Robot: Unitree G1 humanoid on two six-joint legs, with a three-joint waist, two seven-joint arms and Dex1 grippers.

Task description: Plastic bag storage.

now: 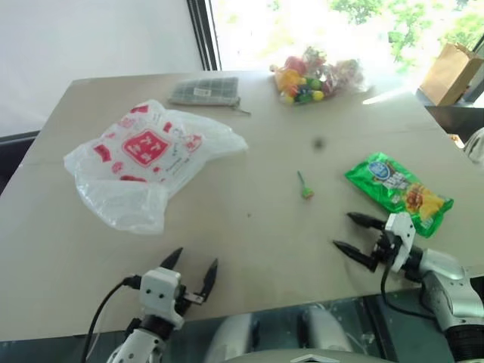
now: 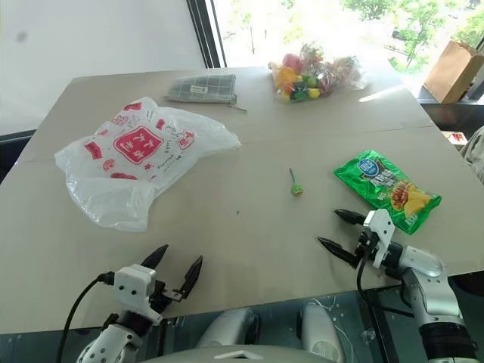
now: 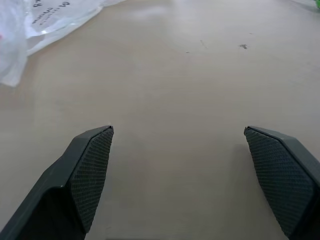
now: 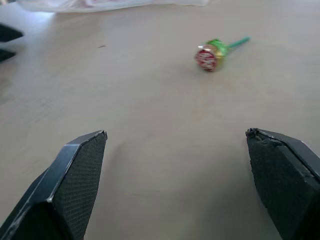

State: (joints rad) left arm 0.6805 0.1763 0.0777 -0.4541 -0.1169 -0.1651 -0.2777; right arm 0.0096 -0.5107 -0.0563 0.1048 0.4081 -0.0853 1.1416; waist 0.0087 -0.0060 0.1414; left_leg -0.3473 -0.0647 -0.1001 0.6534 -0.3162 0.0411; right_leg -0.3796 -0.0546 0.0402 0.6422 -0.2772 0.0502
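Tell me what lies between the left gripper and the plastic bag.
Nothing: bare table separates the open left gripper from the plastic bag, as the left eye view shows.

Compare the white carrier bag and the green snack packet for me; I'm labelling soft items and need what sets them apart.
The plastic bag is translucent white with red prints; the green snack packet is shiny and opaque. The plastic bag is much bigger and lies crumpled on the robot's left; the green snack packet lies flat on its right, nearer the right gripper. Both rest untouched on the table.
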